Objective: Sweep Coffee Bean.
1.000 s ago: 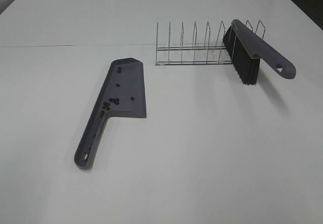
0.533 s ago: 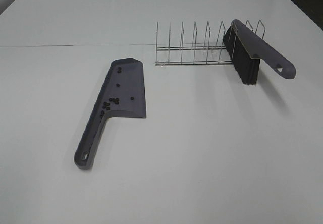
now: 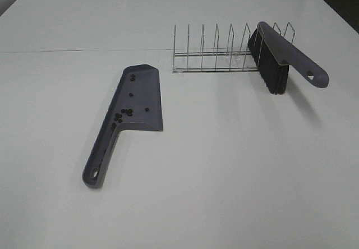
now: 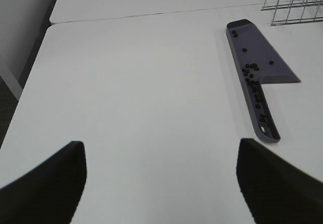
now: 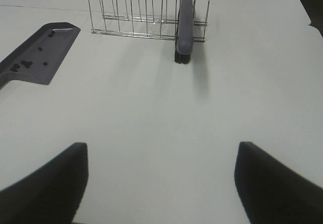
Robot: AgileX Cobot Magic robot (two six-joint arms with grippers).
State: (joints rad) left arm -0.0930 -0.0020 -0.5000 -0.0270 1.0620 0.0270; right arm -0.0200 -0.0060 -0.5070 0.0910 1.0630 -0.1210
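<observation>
Both grippers hang with jaws apart and empty, the coffee beans [image 4: 251,71] in the dustpan [image 4: 255,52] well beyond the left gripper [image 4: 160,183], the brush [image 5: 183,24] beyond the right gripper [image 5: 160,183].

From up high we're looking down across the white table [image 3: 224,176], the grey-purple plastic dustpan [image 3: 134,100] sitting left and the chrome wire rack [image 3: 216,50] further back. On the left wrist we're hanging low and well back, facing that dustpan [image 4: 255,57] from its handle side. On the right wrist we're facing the rack [image 5: 136,12] head-on, again from well back. All three views are sharing dustpan and rack.
</observation>
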